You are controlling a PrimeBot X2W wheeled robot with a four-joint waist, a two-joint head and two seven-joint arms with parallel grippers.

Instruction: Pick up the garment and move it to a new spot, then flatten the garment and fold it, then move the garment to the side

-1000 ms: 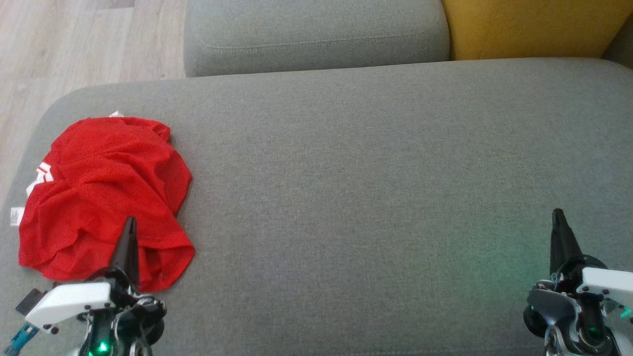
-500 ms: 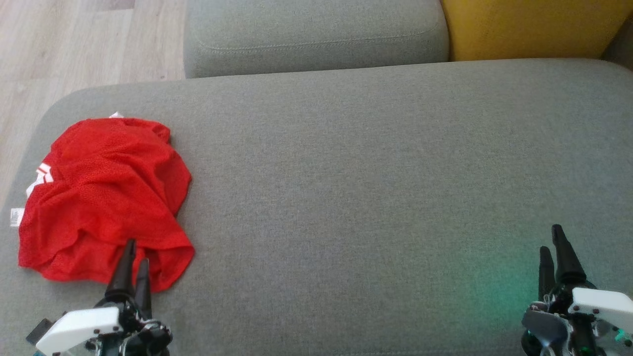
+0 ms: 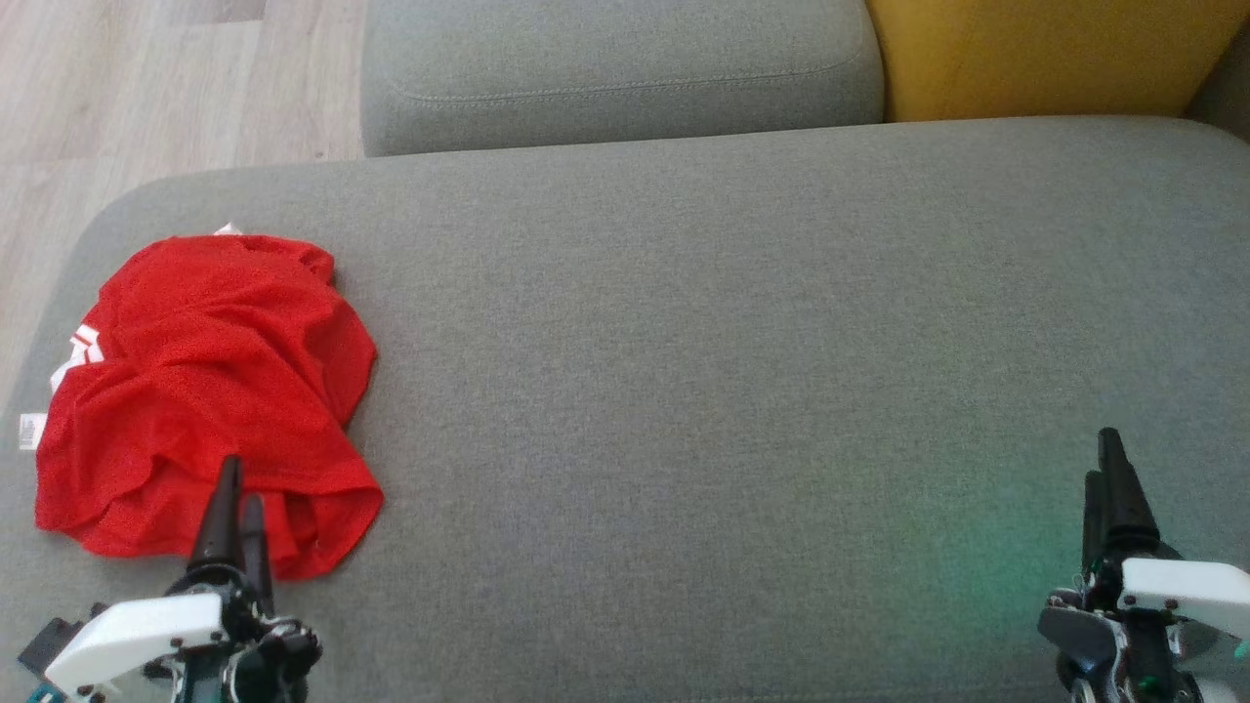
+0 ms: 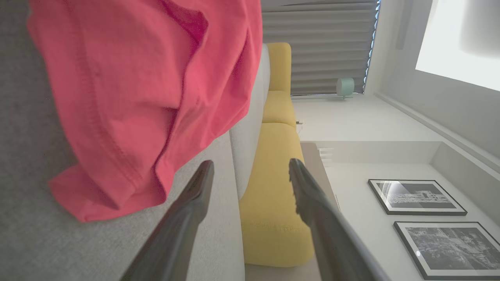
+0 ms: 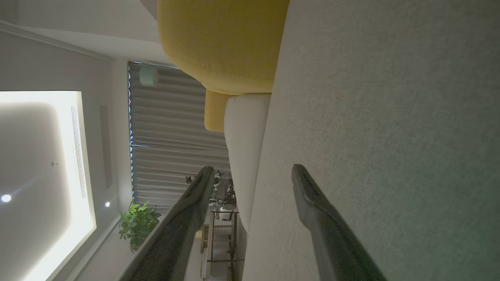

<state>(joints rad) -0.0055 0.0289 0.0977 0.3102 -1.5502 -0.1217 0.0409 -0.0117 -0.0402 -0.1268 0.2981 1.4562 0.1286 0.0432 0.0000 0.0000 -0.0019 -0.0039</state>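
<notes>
Red garment [image 3: 205,391]: crumpled heap at left end of grey sofa seat [image 3: 684,342], white label [image 3: 32,430] at outer edge.
Left gripper [image 3: 241,483]: jaws apart, empty, tips at garment's near hem, contact unclear.
Right gripper [image 3: 1101,457]: jaws apart, empty, over bare seat, well apart from garment.
Yellow cushion [image 3: 1045,49]: behind seat, right.

Red garment [image 3: 205,391] crumpled on grey seat [image 3: 684,391], L hand [image 3: 241,478] at its edge, R hand [image 3: 1101,455] apart
</notes>
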